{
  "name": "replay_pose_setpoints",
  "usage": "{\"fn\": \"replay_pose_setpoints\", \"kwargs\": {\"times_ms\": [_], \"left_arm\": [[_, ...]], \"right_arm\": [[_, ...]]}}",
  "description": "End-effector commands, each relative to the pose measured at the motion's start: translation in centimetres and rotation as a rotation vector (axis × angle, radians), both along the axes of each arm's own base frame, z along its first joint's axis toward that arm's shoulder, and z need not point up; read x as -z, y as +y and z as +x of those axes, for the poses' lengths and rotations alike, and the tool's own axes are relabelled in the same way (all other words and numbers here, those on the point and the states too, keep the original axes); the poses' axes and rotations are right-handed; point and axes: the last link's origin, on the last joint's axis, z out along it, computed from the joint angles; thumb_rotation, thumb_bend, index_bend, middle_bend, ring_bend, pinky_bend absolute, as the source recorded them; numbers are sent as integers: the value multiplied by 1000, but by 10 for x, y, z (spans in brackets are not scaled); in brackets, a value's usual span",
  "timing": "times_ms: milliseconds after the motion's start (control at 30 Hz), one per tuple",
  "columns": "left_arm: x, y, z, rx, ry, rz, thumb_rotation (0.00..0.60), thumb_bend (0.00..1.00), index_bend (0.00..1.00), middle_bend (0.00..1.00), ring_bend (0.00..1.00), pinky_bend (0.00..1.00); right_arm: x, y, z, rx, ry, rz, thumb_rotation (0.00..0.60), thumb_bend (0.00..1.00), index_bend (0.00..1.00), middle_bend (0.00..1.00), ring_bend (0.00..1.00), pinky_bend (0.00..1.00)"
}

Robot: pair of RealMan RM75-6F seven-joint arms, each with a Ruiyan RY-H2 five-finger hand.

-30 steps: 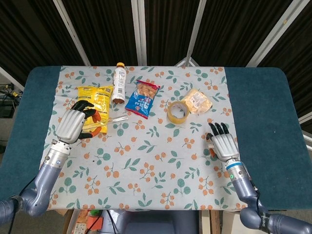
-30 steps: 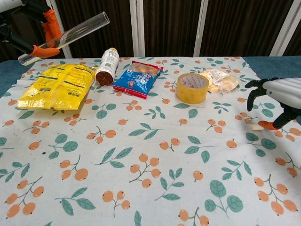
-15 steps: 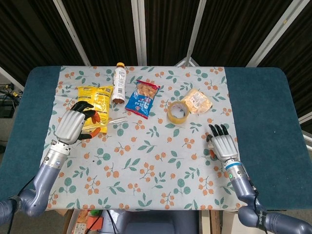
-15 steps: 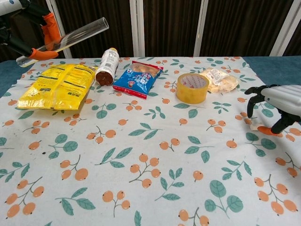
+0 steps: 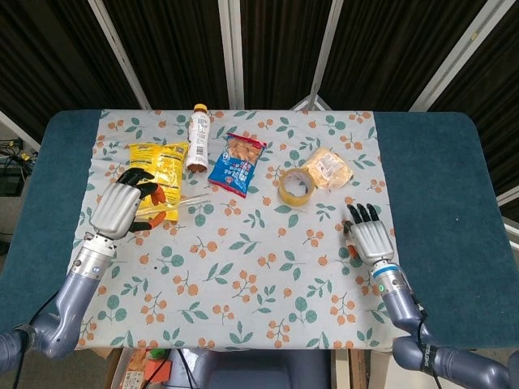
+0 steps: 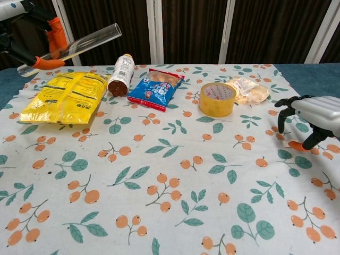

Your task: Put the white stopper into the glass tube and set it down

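My left hand (image 5: 122,207) is raised over the table's left side and grips the clear glass tube (image 6: 74,45), which slants up to the right with its open end highest. In the head view the tube (image 5: 193,197) pokes out to the right of that hand. My right hand (image 6: 313,114) hovers low at the right edge of the cloth, fingers curled downward and the orange thumb tip near the cloth. The white stopper shows partly at that thumb tip. I cannot tell whether it is pinched.
A yellow snack bag (image 6: 66,95), a lying bottle (image 6: 119,74), a blue snack packet (image 6: 156,87), a roll of yellow tape (image 6: 217,98) and a clear bag of snacks (image 6: 245,89) line the far half of the floral cloth (image 6: 170,175).
My right hand sank onto the spot where the white stopper lay, and the stopper still shows partly at its orange thumb tip. The tube in my left hand drifted slightly left.
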Motion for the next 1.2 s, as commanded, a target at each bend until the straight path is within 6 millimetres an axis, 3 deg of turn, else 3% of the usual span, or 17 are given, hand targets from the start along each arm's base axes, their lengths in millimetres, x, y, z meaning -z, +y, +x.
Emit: {"fn": "replay_pose_setpoints", "kwargs": {"times_ms": [33,300,667,1200], "left_arm": [[0,0,0,0,-3,0,600,580,691,702,264,185],[2,0,3,5,-1,0,600,581,693,703,264,185],[1,-2,5,6,0,6,600,580,694,704,264,185],[1,-4,7,13,0,7,600,581,694,704,264,185]], "right_arm": [[0,-3,-2,-6,12,0,600,392,449,110,4,0],[1,-2,-11,9,18,-4,600,392,449,110,4,0],[-6,2,-5,-22,-8,-32,600,392,449,109,4,0],[-9,5,-15,-2,34,-44,600,392,467,120,4,0]]}}
